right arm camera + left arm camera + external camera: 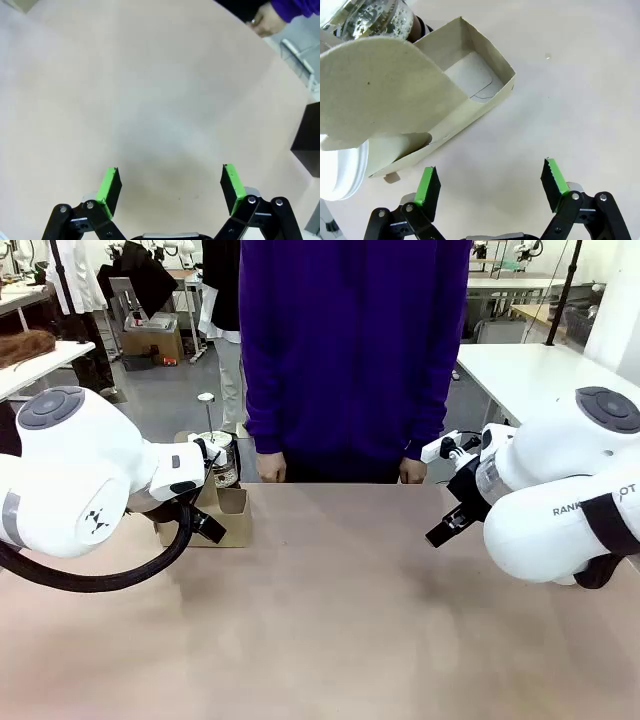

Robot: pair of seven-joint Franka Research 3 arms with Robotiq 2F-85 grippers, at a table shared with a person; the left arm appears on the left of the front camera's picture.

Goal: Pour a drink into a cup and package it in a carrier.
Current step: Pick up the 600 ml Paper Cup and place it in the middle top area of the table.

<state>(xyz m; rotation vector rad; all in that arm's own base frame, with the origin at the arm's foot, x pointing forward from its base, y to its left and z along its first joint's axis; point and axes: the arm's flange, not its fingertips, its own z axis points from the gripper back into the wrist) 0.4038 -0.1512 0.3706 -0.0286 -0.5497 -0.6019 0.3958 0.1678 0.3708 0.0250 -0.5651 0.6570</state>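
Facing a person in purple (350, 340) across the tan table (330, 620). Keeping both grippers spread wide and empty: left gripper (490, 175) hovering just near of the carrier (385, 90), right gripper (172, 177) hanging over bare tabletop on the right. Seeing the cardboard carrier sitting far left, glass press pot (218, 455) with dark drink (413, 27) standing just beyond it.

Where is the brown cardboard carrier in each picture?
Front view: the carrier sits at the left, partly behind the robot's left arm.
Left wrist view: the carrier spreads across the upper left, its handle panel nearest the camera.
Right wrist view: a tan corner at the very top left may be it; too little shows to tell.
Shared landmark: the glass press pot, right beside the carrier.
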